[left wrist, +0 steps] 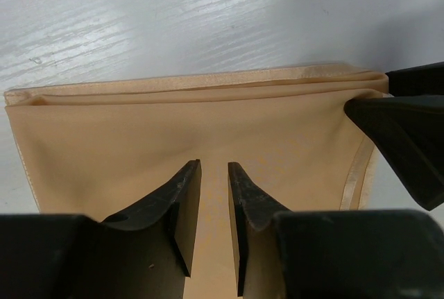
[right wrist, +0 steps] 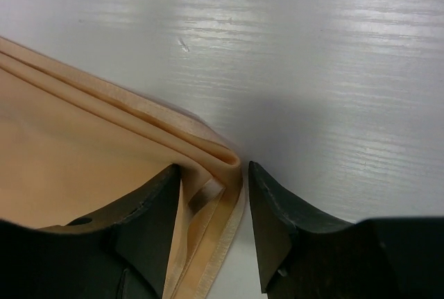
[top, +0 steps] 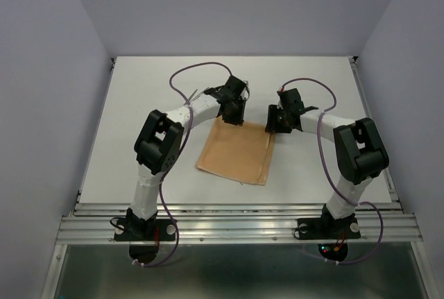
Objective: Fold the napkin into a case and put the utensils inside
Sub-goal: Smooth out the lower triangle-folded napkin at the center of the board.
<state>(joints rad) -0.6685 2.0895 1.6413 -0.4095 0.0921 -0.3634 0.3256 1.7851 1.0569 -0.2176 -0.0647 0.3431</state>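
Observation:
The peach-orange napkin lies folded into a rectangle in the middle of the table, its layered hems along the far edge. My left gripper hovers over that far edge. Its jaws stand a narrow gap apart with only flat cloth below them. My right gripper is at the napkin's far right corner. Its jaws are apart and straddle the folded corner; one finger stands clear of the cloth. Thin silver pieces, seemingly the utensils, show behind the left arm.
The white tabletop runs to grey walls on the left, right and back. A metal rail crosses the near edge by the arm bases. The right gripper's dark finger shows at the right of the left wrist view.

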